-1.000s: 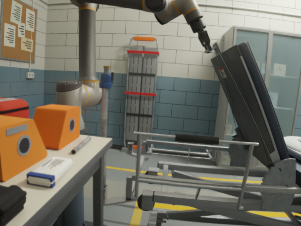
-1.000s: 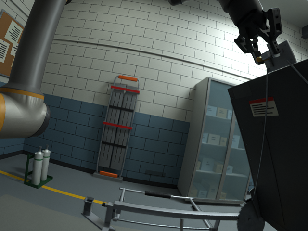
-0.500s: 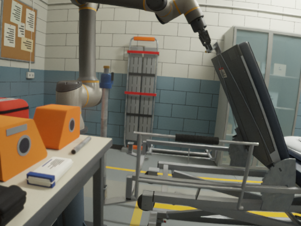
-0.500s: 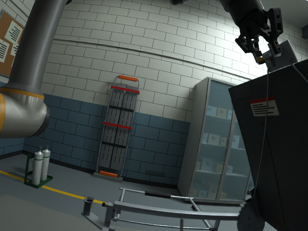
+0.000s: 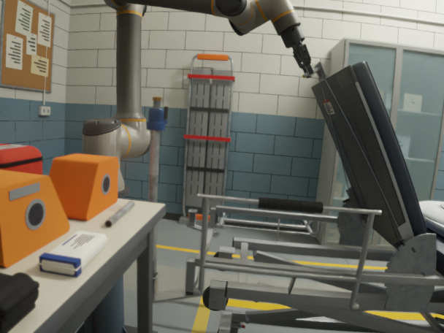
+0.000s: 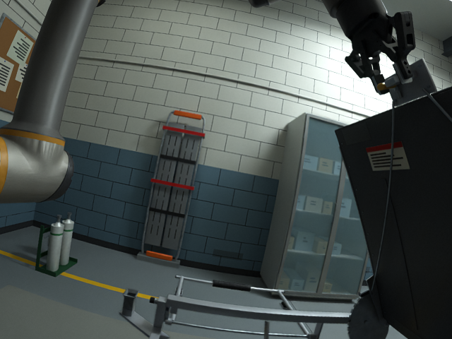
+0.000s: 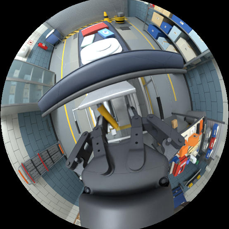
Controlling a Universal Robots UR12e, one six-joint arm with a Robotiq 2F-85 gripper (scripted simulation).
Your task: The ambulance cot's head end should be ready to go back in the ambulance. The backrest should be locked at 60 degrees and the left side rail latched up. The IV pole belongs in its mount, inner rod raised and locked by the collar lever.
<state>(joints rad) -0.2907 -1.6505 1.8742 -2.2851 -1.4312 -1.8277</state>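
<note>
The yellow release lever (image 7: pixel 107 118) sits under the grey bracket at the top edge of the raised backrest (image 5: pixel 365 153), and my gripper (image 6: pixel 389 82) is open at that lever (image 6: pixel 382 86). The backrest stands steeply tilted, its dark mattress side facing away from the wall. The left side rail (image 5: pixel 288 210) with its black grip stands raised along the cot frame. The IV pole (image 5: pixel 155 153) with a blue collar stands upright behind the table, near the arm's base. A short grey rod (image 5: pixel 119 213) lies on the table.
Two orange boxes (image 5: pixel 54 201) sit on the table at the left, with a white and blue case (image 5: pixel 73 252). A scoop stretcher (image 5: pixel 208 135) leans on the far wall. A glass cabinet (image 6: pixel 317 208) stands behind the backrest. Two gas cylinders (image 6: pixel 60 242) stand by the wall.
</note>
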